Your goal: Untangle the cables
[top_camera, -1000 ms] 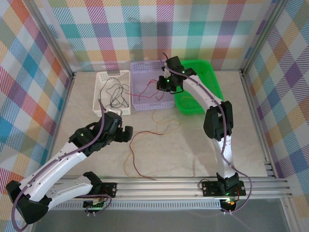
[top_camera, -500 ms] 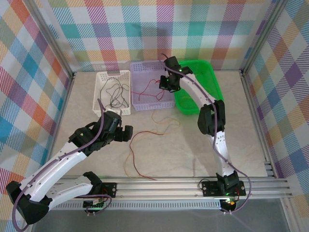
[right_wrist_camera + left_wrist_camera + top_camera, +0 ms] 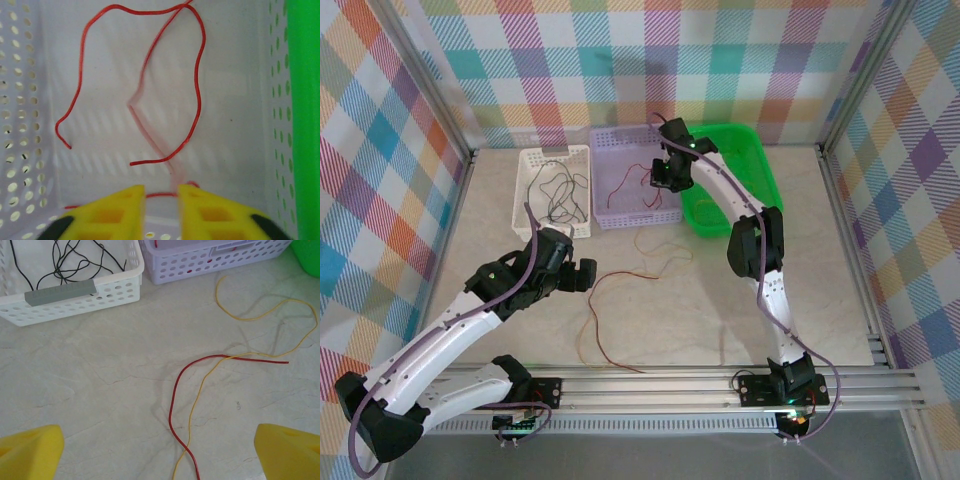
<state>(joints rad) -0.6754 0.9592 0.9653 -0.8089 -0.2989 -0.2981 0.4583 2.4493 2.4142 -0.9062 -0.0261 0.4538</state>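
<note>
Across the pale table [image 3: 100, 390], the red cable [image 3: 172, 405] and yellow cable [image 3: 197, 400] cross just ahead of our wide-spread left gripper [image 3: 160, 450], trailing off rightward.

Left claw [image 3: 160, 452] spread wide, high; right claw [image 3: 161, 200] nearly closed, arm outstretched.

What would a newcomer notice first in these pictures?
A red cable and a yellow cable lie crossed on the table, before the open left gripper. The right gripper hangs over the lavender basket, opening above a second red cable. Black cables lie in the white basket.
</note>
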